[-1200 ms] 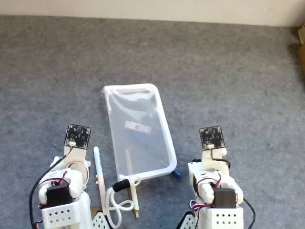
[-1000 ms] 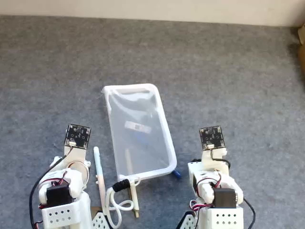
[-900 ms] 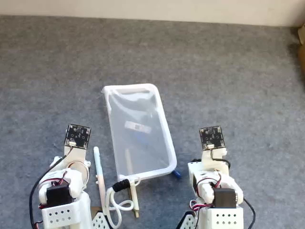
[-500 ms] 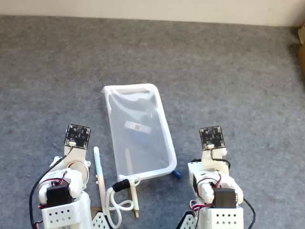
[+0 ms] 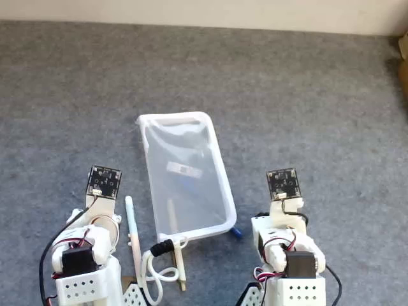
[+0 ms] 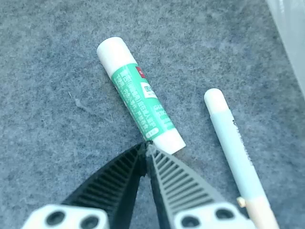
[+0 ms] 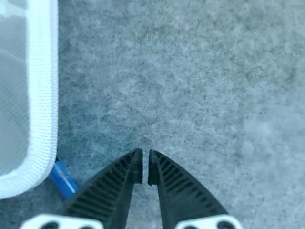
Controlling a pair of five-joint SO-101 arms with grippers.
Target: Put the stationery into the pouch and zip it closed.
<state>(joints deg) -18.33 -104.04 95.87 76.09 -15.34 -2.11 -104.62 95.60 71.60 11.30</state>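
The left gripper, closed and empty, points at the near end of the green-and-white glue stick, whose long axis runs away from it beside a pale blue pen. The translucent white-edged pouch lies between the arms; the right gripper, slightly open and empty, sits beside its edge.

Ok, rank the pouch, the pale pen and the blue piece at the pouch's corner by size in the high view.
Largest: pouch.
Next: pen.
Smallest: blue piece, though just its end shows beside the pouch, so its full length is unsure.
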